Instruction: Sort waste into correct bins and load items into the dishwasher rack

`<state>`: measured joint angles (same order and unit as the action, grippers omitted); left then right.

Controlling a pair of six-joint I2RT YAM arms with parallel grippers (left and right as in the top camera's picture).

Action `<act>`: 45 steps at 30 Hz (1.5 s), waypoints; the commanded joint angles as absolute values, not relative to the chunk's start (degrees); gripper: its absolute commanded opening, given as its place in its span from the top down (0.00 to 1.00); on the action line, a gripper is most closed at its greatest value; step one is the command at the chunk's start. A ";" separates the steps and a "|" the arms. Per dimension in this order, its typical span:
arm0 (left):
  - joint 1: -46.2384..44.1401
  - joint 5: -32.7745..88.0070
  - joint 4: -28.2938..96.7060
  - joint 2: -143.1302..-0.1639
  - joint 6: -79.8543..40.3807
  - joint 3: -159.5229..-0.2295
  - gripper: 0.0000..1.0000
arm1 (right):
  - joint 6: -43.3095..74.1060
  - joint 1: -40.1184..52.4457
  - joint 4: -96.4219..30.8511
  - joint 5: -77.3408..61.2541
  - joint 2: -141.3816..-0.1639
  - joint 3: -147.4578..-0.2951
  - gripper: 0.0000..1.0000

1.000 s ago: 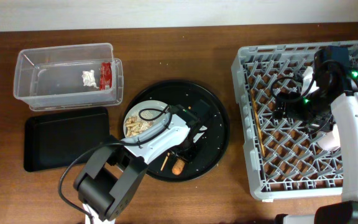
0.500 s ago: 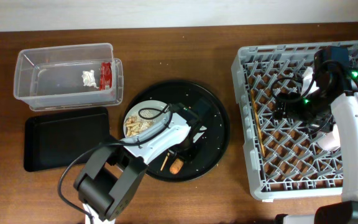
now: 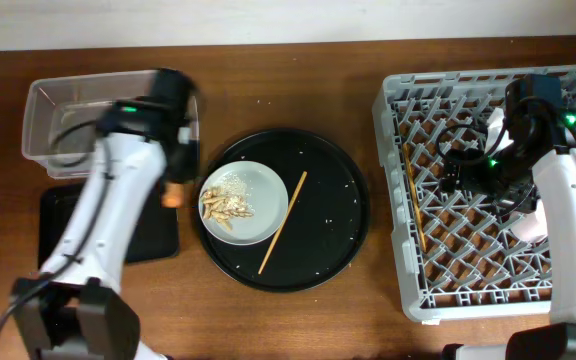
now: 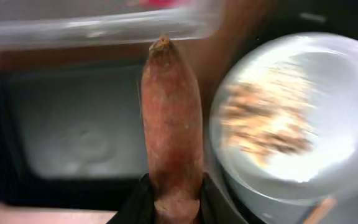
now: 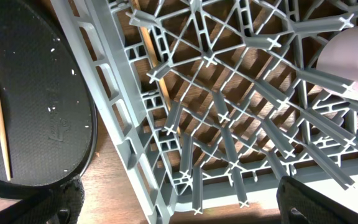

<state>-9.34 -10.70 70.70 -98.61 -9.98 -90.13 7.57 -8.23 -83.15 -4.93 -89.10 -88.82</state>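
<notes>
The thin orange carrot stick is gripped at one end between the narrowly closed jaws of the left gripper. It is held above the right rim of the shallow black tray by the counter's left edge. Release is best made only once it is carried further over the tray floor, because the clear tub wall and the pale plate crowd either side. The right gripper is spread wide and empty over the dishwasher rack at the right edge.
</notes>
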 commanded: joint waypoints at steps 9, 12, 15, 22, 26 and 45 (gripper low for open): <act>25.47 -10.13 56.88 -97.47 -20.14 -78.19 0.83 | 7.81 -8.64 -83.22 -4.23 -89.08 -89.32 0.02; 26.65 -10.11 50.81 -98.06 -20.16 -72.18 0.78 | 7.79 -8.64 -83.22 -4.23 -89.08 -89.32 0.02; 26.65 -10.02 49.41 -100.20 -20.16 -70.19 0.69 | 7.81 -8.64 -83.20 -4.23 -89.08 -89.32 0.02; 26.63 -0.67 51.27 -98.78 -19.66 -72.29 0.32 | 7.79 -8.64 -82.76 -5.78 -89.08 -89.32 0.02; 22.35 2.59 51.92 -91.33 -18.02 -72.93 0.31 | 8.10 -2.11 -79.88 -12.60 -89.08 -89.49 0.02; 14.68 -1.48 55.81 -91.02 -16.64 -72.79 0.30 | 43.75 49.98 -62.11 -3.05 -115.42 -88.68 0.02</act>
<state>14.57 -0.86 55.75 -91.31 -17.56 -72.18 39.68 47.53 -62.28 -7.14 -113.54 -88.82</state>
